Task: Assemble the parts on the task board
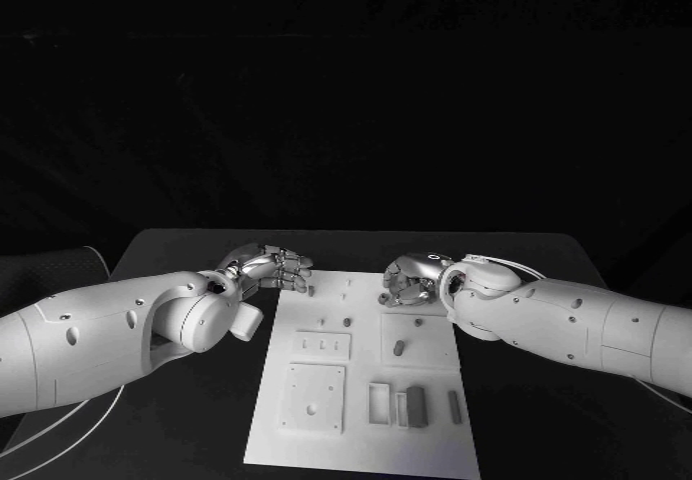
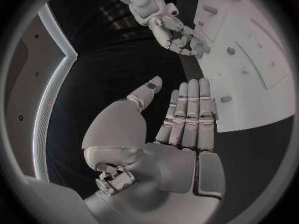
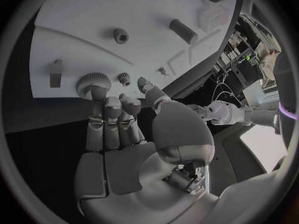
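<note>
Task board [image 1: 361,420] lying at table centre; left hand [image 1: 267,268] hovering at its 11 o'clock corner, fingers spread, holding nothing; right hand [image 1: 415,280] at 1 o'clock, fingertips [image 3: 99,92] touching gear [image 3: 93,80], grip unclear.

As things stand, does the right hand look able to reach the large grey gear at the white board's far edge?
Probably yes: the right hand has its fingertips right at the large grey gear on the white task board, with nothing between them.

A black table [image 1: 188,245] carries the white task board [image 1: 433,440] at its middle.

Task board [image 1: 361,440] near edge in view; small parts [image 1: 348,322] indistinct
</note>
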